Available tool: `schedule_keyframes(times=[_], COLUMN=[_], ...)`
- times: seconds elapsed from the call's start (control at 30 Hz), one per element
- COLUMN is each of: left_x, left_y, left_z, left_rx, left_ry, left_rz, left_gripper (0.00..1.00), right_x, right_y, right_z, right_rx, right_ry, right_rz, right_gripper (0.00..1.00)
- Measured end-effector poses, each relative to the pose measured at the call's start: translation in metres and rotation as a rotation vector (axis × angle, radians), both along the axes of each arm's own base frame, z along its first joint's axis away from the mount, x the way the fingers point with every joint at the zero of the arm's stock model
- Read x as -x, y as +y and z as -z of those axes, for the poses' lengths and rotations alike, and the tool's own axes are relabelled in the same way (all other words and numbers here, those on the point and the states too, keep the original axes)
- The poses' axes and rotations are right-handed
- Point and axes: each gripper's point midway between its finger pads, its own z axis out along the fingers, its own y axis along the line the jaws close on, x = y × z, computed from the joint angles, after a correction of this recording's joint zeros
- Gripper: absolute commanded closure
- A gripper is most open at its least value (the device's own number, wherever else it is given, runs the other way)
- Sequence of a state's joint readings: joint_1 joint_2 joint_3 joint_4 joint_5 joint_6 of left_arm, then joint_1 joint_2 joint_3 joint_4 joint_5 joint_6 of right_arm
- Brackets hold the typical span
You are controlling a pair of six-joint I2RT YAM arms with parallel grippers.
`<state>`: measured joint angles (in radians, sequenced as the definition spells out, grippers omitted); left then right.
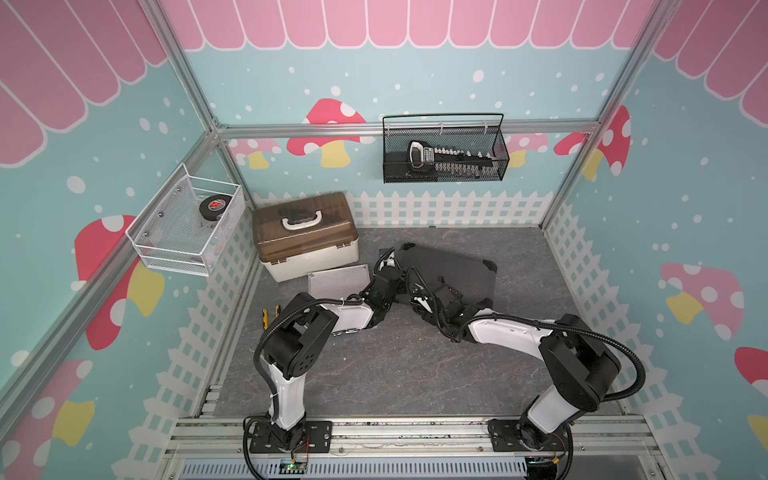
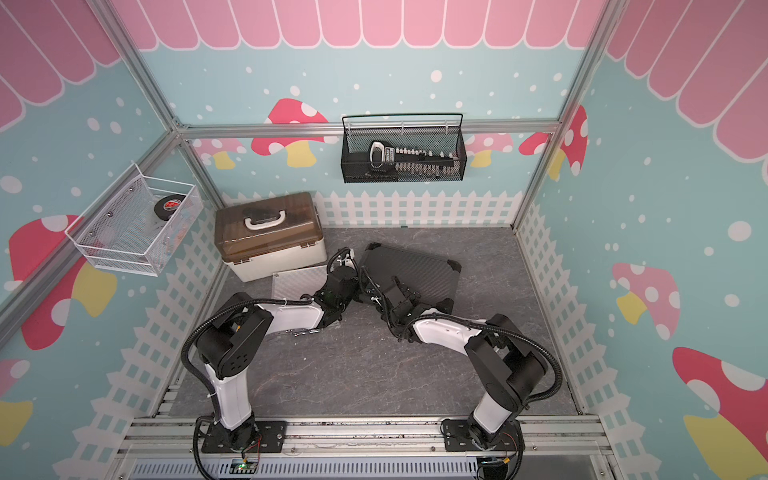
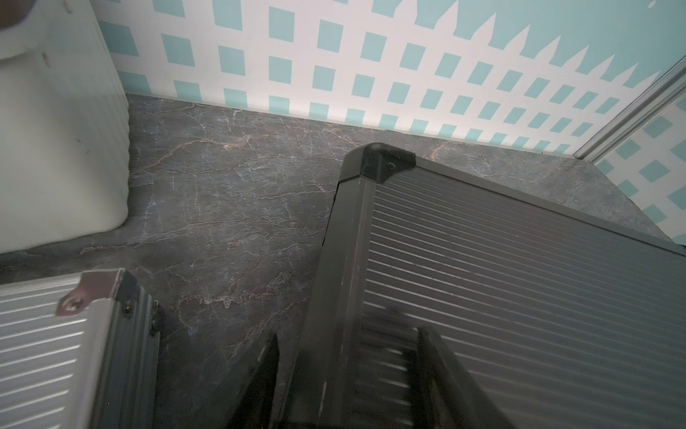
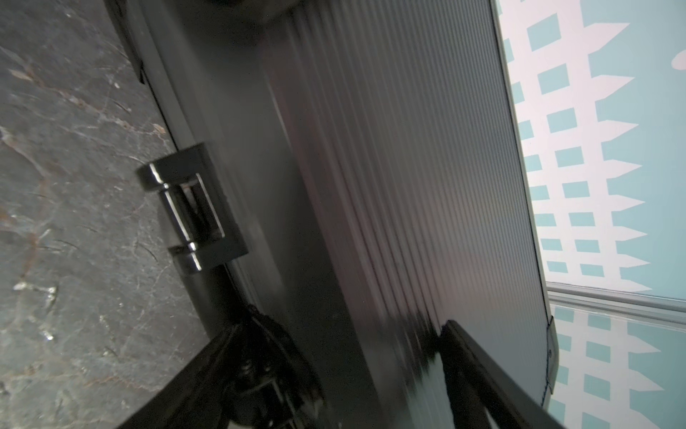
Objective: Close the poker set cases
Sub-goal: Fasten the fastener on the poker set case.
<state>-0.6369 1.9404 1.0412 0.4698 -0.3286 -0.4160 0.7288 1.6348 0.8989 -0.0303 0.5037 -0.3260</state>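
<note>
**Both my grippers at the dark case**

On the left wall hangs a white wire basket (image 1: 164,218) with a black disc (image 1: 212,205) in it. Below it, at the back left of the grey table (image 1: 374,374), stands the cream box (image 1: 309,257) with the brown lid. The small silver case (image 1: 338,277) lies flat just in front of the box, lid down.

Next comes my left gripper (image 3: 349,334), at the left edge of the dark grey case (image 1: 453,266). Its fingers (image 3: 443,371) are spread: one is outside the edge over the table, the other over the ribbed lid, with ribs showing between it and the edge rail. Whether either finger touches the case I cannot tell.

The dark grey case lies mid-table, right of the silver one and apart from it. A thin seam shows at its far left corner.

My right gripper (image 4: 343,327) sits at the case's near edge, jaws wide apart astride the rim, one finger beside the handle (image 4: 187,215). The picture there is blurred.

On the back wall, further right, hangs a black mesh basket (image 1: 444,176) holding a black and silver tool (image 1: 424,156).
</note>
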Motion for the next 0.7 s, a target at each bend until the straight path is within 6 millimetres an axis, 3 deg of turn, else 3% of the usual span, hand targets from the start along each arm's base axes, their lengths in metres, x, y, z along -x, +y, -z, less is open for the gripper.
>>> schedule_keyframes(times=[0.7], left_x=[-0.0006], left_y=[0.0000], left_z=[0.0000], left_rx=[0.003], left_ry=[-0.001], left_rz=[0.002], left_gripper=[0.41], right_x=[0.0044], right_y=[0.0036], right_z=[-0.0041], right_rx=[0.026], right_ry=[0.034], right_rz=[-0.037], right_gripper=[0.52])
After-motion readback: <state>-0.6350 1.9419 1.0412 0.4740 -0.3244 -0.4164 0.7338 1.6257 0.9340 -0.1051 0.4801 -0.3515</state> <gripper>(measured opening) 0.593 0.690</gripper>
